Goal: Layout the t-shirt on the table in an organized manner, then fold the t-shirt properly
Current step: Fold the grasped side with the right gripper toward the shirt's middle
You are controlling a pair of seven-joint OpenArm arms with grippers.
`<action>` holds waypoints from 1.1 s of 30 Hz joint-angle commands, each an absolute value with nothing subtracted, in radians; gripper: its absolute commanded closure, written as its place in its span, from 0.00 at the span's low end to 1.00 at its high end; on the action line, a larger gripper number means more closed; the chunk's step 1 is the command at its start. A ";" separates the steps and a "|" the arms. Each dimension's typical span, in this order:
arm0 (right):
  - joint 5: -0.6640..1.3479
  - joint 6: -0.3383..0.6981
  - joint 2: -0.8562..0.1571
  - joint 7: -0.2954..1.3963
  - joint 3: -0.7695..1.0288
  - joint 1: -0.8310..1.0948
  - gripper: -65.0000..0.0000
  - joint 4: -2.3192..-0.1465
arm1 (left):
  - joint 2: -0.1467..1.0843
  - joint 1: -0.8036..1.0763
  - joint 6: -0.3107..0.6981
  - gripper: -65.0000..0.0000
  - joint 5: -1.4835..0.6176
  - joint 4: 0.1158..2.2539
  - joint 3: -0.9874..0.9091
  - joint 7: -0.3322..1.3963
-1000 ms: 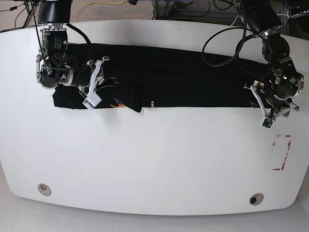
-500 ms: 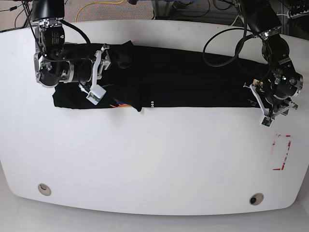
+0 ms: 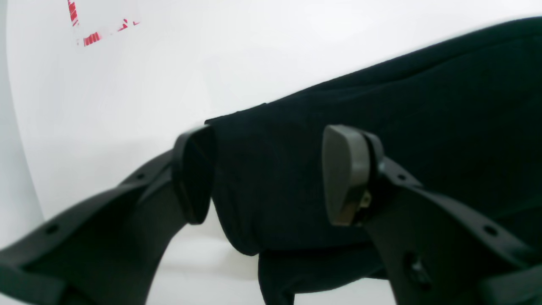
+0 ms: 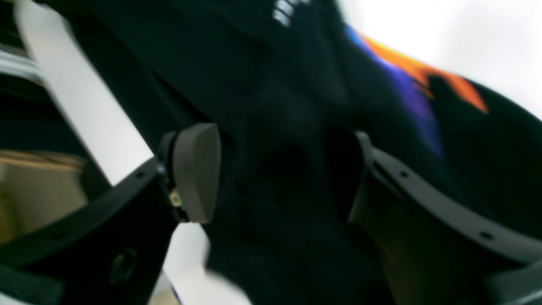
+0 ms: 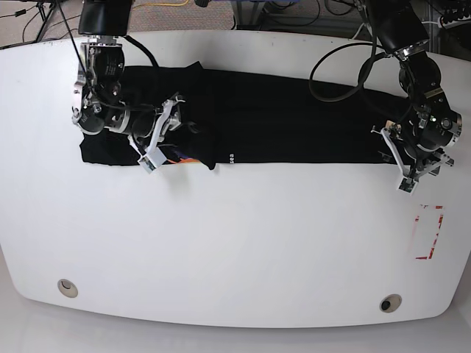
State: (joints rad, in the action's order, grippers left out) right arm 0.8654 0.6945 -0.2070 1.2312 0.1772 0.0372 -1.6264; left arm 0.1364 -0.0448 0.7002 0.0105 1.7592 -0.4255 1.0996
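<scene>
Flanking the t-shirt (image 5: 294, 125), the table (image 5: 235, 243) carries red tape (image 5: 429, 232) and grommet holes (image 5: 68, 287).

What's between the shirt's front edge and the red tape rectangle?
Only bare table between the t-shirt and the red tape, seen in the base view.

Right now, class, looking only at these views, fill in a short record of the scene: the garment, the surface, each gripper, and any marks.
garment: black t-shirt, folded into a long band across the table's far half
surface: white table
left gripper: jaws apart, straddling the shirt's end corner
right gripper: jaws apart, cloth between them, grip unclear
print: blue-orange patch near the right gripper
marks: red tape rectangle; two grommet holes at the near edge
</scene>
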 commanded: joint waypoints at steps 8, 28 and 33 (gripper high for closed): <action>0.862 0.698 -0.168 1.228 0.173 0.001 0.43 -1.595 | 0.145 -0.061 0.698 0.43 0.007 1.774 -0.427 1.081; 0.858 0.698 -0.070 1.230 -0.056 0.002 0.43 -1.695 | 0.143 -0.061 0.698 0.43 0.007 1.774 -0.427 1.081; 0.857 0.698 -0.082 1.230 -0.067 -0.010 0.43 -1.715 | 0.143 -0.061 0.698 0.43 0.007 1.774 -0.427 1.081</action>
State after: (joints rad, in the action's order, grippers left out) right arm 0.8387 0.6956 -0.0639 1.2419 -0.0856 0.0158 -1.6756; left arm 0.1345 -0.0452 0.7002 0.0109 1.7584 -0.4252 1.0996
